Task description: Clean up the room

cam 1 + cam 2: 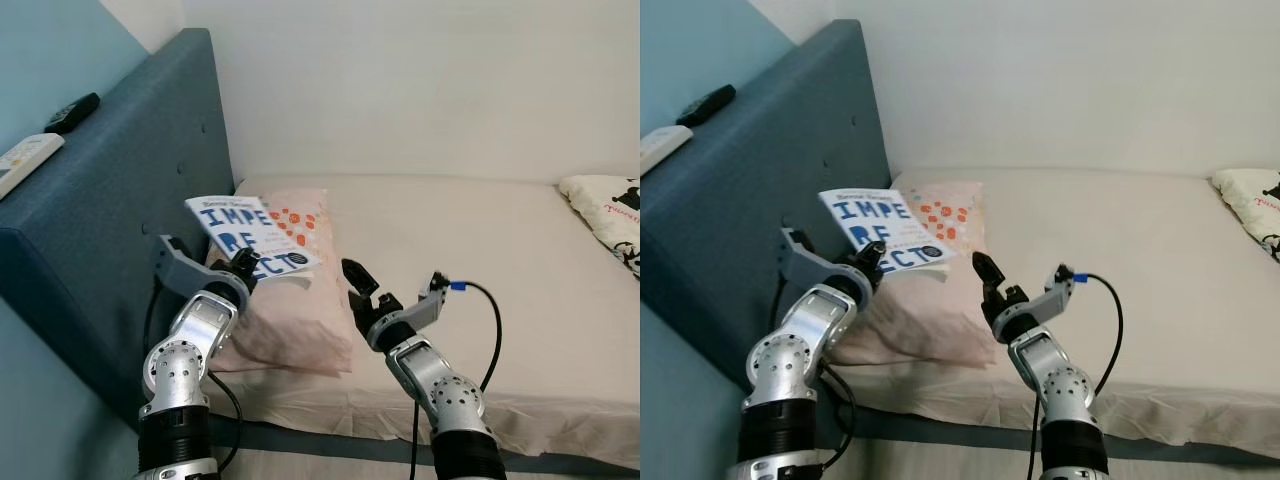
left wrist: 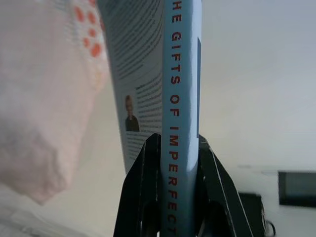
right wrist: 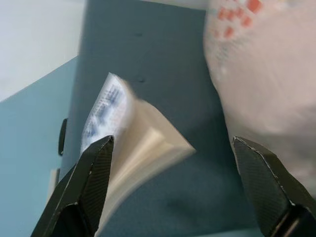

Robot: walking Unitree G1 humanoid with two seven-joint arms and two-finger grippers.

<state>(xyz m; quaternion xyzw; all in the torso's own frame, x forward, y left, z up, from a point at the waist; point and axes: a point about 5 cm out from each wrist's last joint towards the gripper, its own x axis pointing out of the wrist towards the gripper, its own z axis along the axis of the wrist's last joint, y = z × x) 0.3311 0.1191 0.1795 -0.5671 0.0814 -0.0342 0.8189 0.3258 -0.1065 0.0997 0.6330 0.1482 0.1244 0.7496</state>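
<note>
Head camera, left and right eye: the left tool (image 1: 243,268) is raised over the pink pillow (image 1: 290,320) at the head of the bed (image 1: 480,270), closed on a paperback book (image 1: 255,236). The book is held clear of the pillow, cover up, tilted, with large blue letters "IMPE / RF / ECT" readable. The right tool (image 1: 395,292) hovers just beside the pillow's near corner, over the beige sheet, fingers spread apart and holding nothing. The blue padded headboard (image 1: 130,190) stands on the robot's left; on its top ledge lie a white remote (image 1: 25,162) and a black remote (image 1: 72,112), apart from each other. A second, patterned pillow (image 1: 610,215) sits at the far right edge of the bed.

Left wrist: the two black fingers (image 2: 139,197) clamp the book's spine (image 2: 180,123) from either side; red letters on the spine read "HE GIFTS OF IMPERFECT". The back cover with small text and a small photo faces the pink pillow.

Right wrist: fingers (image 3: 91,182) wide apart, empty; between them, blurred, the book's page edge (image 3: 143,148) against the headboard, the pillow beside it.
</note>
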